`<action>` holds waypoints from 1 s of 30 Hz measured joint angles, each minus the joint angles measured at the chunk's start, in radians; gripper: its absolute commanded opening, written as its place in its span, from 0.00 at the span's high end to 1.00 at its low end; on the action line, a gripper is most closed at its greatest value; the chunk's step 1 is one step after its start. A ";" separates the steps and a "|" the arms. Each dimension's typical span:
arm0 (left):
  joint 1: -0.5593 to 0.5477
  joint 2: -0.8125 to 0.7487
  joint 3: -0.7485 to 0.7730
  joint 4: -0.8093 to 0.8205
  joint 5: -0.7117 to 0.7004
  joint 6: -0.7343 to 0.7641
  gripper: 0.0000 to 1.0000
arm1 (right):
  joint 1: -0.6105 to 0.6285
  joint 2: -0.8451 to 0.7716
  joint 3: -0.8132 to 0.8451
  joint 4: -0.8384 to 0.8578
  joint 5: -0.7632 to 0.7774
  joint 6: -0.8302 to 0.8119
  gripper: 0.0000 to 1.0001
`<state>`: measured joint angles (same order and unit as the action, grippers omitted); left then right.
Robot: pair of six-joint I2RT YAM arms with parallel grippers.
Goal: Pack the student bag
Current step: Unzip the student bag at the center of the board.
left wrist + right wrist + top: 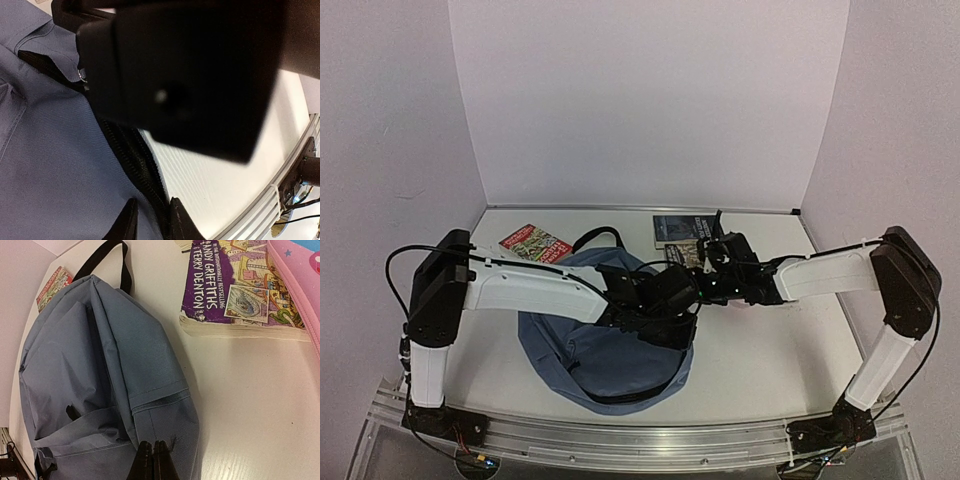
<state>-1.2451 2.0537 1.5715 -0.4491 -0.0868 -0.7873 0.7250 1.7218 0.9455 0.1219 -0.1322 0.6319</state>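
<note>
The student bag (pixel 605 355), slate-blue and rounded, lies flat in the middle of the table. It fills the left of the right wrist view (pixel 90 370), its black carry loop (pixel 107 262) at the far end. My left gripper (pixel 152 221) reaches over the bag's right side. Its fingers (pixel 127 222) stand narrowly apart astride the black zipper (pixel 135 160) at the bag's edge. My right gripper (pixel 152 460) is shut, its tips pressed together right over the bag's fabric, with nothing showing between them. A black blurred arm part (pixel 190 75) hides the top of the left wrist view.
A purple paperback (pixel 225 290) and a pink pencil case (pixel 300 280) lie just right of the bag. A red book (pixel 533 243) sits at the back left, a dark book (pixel 678 228) at the back centre. The metal rail (pixel 295 175) marks the table's near edge.
</note>
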 measured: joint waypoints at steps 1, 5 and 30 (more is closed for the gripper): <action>-0.001 0.000 0.000 -0.002 -0.002 -0.004 0.88 | 0.000 0.000 0.000 0.000 0.000 0.000 1.00; -0.005 0.000 -0.007 0.001 -0.011 -0.016 0.99 | 0.000 0.000 0.000 0.002 0.000 0.000 1.00; -0.018 -0.199 -0.393 0.304 0.023 -0.037 1.00 | 0.020 0.071 0.026 0.019 -0.064 0.016 1.00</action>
<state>-1.2633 1.8544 1.1787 -0.1456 -0.0643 -0.8240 0.7449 1.7928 0.9718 0.1410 -0.1963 0.6479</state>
